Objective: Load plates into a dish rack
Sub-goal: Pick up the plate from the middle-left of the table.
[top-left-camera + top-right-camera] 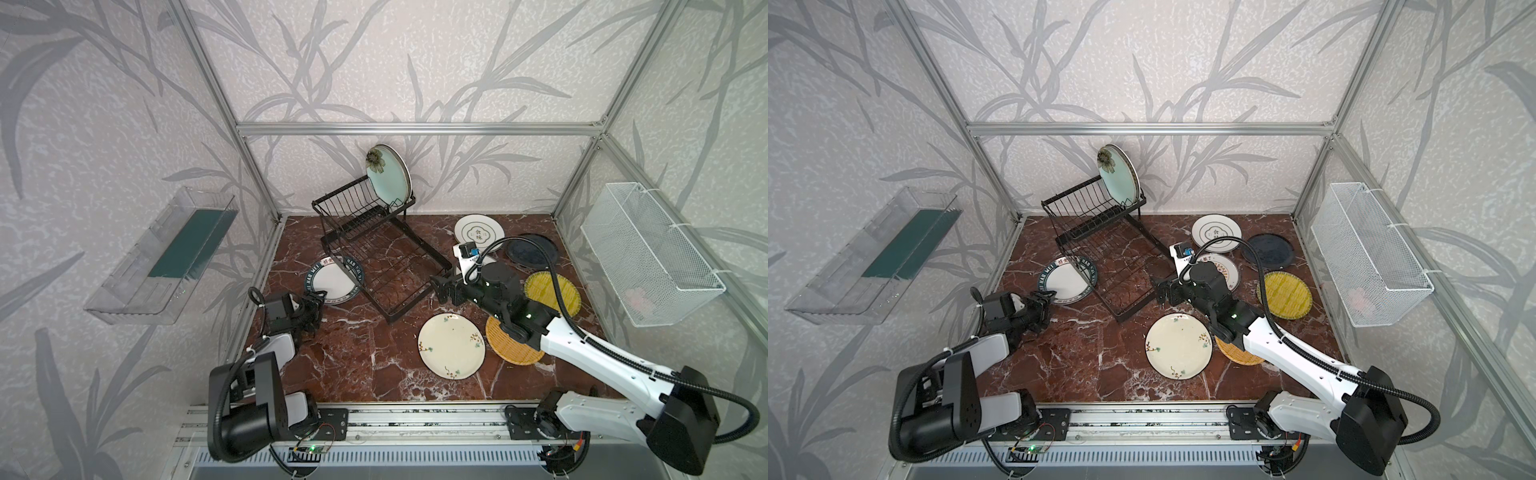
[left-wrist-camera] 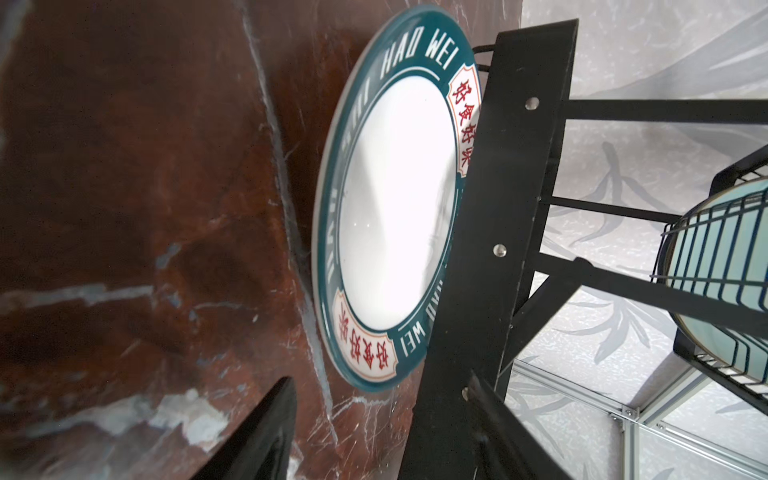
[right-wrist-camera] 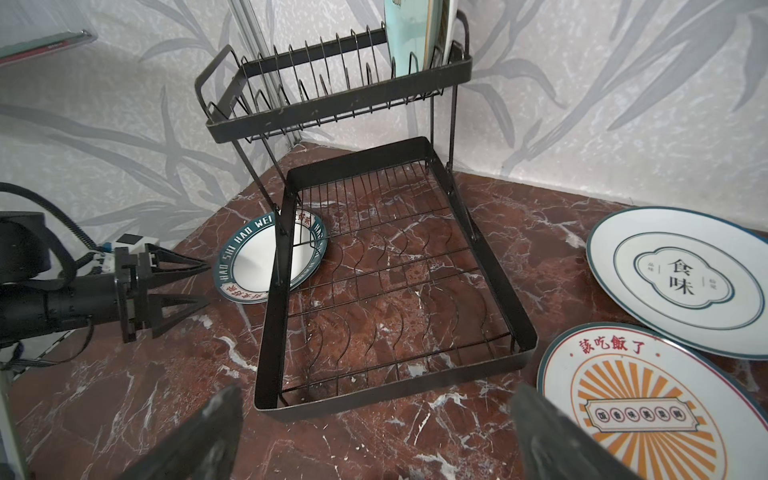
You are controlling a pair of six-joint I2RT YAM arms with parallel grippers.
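**Clerk:** Item to be entered?

**Checker:** One teal-rimmed plate (image 3: 257,266), white well, lettered band. It is laid flat on the marble table (image 1: 353,361), at about 10 o'clock from the table's middle in both top views. Its 2 o'clock edge appears tucked under a corner of the dish rack (image 3: 274,332), beneath the lower tray.

**Clerk:** Handling to be noted?

**Checker:** Judged to be glazed ceramic: stiff, fairly heavy, slick, and easily chipped against wire. Hold is best taken on the free rim at 8 o'clock, with one finger laid over the lip and one slid beneath. The plate should be drawn clear of the tray before it is lifted, or the rack may be levered up.

**Clerk:** Pincers?

**Checker:** The left gripper (image 3: 207,284) is partly spread, with nothing between the jaws. It is levelled at that 8 o'clock rim, just beside it; contact cannot be told. The right gripper (image 1: 436,289) is spread wide and empty, just beside the tray's 4 o'clock side.

**Clerk:** Other stock?

**Checker:** One pale green plate (image 1: 386,174) is stood upright in the upper basket's end slot. Still to be loaded:
- a cream floral plate (image 1: 451,347), flat at 5 o'clock
- a dark blue plate (image 1: 532,249), flat at 2 o'clock
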